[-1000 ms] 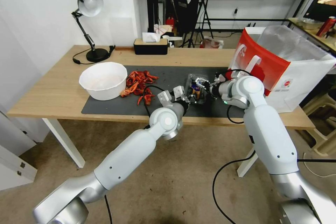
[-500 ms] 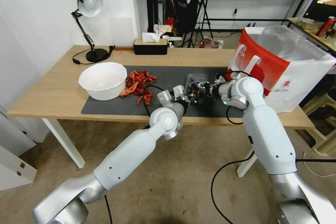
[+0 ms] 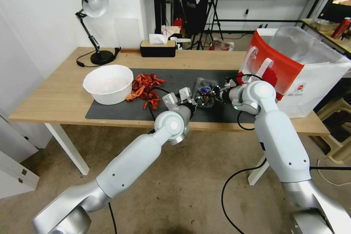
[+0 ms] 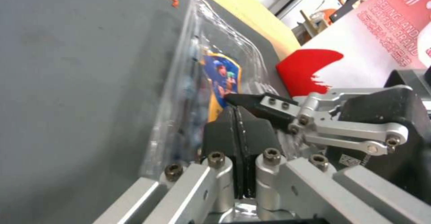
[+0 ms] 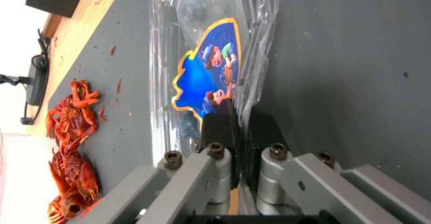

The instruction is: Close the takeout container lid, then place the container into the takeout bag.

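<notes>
The container, a small clear clamshell, lies on the dark mat left of the takeout bag. Its takeout container lid, with a blue cartoon label, is folded down over the base. My right gripper is shut on the container's rim at the right edge. My left gripper is shut at the near edge of the container, its tips touching the right gripper. The red-and-white bag stands open just beyond.
A white bowl and a heap of red crayfish shells lie to the left on the mat. A black tissue box and a desk lamp stand at the back.
My right gripper, open a second ago, has shut on the rim. My left gripper has edged slightly left and stays at the rim.
</notes>
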Available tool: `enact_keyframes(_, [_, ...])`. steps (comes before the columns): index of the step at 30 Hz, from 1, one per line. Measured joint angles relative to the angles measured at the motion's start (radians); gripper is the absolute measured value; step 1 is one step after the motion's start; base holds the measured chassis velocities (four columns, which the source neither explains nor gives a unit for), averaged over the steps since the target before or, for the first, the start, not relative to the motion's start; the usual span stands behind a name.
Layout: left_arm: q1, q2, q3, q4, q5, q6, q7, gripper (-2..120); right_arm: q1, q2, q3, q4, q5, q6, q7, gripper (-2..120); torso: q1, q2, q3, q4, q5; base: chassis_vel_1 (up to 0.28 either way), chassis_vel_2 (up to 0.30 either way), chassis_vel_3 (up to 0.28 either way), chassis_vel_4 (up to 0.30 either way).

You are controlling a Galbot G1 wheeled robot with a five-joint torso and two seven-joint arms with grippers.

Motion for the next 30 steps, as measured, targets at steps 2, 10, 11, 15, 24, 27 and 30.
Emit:
enact_keyframes(2, [0.008, 0.018, -0.01, -0.02, -0.002, 0.001, -0.004, 0, -0.004, -0.001, 0.002, 0.002, -0.002, 0.0, -0.002, 0, 0.0, 0.0, 0.0, 0.0, 0.0, 0.0, 0.0, 0.0, 0.0])
enact_keyframes(10, [0.065, 0.081, -0.07, -0.107, -0.01, 0.007, -0.01, 0, -0.008, -0.007, 0.014, 0.007, -0.002, 0.0, -0.006, 0, 0.0, 0.0, 0.0, -0.0004, 0.0, 0.0, 0.0, 0.0, 0.0])
enact_keyframes(11, [0.065, 0.081, -0.07, -0.107, -0.01, 0.007, -0.01, 0, -0.008, -0.007, 0.014, 0.007, -0.002, 0.0, -0.006, 0, 0.0, 0.0, 0.0, -0.0004, 0.0, 0.0, 0.0, 0.0, 0.0])
enact_keyframes(15, [0.126, 0.123, -0.101, -0.17, -0.009, 0.009, -0.008, 0, -0.009, -0.008, 0.017, 0.011, 0.0, 0.0, -0.007, 0, 0.0, 0.0, 0.0, 0.0, -0.0001, 0.0, 0.0, 0.0, 0.0])
enact_keyframes(24, [0.314, 0.237, -0.193, -0.33, 0.256, 0.015, 0.088, 0, -0.013, -0.014, 0.022, 0.025, 0.011, 0.0, -0.013, 0, 0.0, 0.0, 0.0, -0.0002, -0.0002, 0.0, 0.0, 0.0, 0.0])
enact_keyframes(27, [0.392, 0.28, -0.238, -0.366, 0.365, -0.001, 0.141, 11, -0.014, -0.016, 0.025, 0.03, 0.013, 0.0, -0.017, 0, 0.0, 0.0, 0.0, -0.0002, -0.0002, 0.0, 0.0, 0.0, 0.0])
enact_keyframes(30, [0.506, 0.32, -0.308, -0.396, 0.52, -0.063, 0.214, 23, -0.018, -0.016, 0.033, 0.037, 0.014, 0.0, -0.026, 0, 0.0, 0.0, 0.0, -0.0001, -0.0002, 0.0, 0.0, 0.0, 0.0])
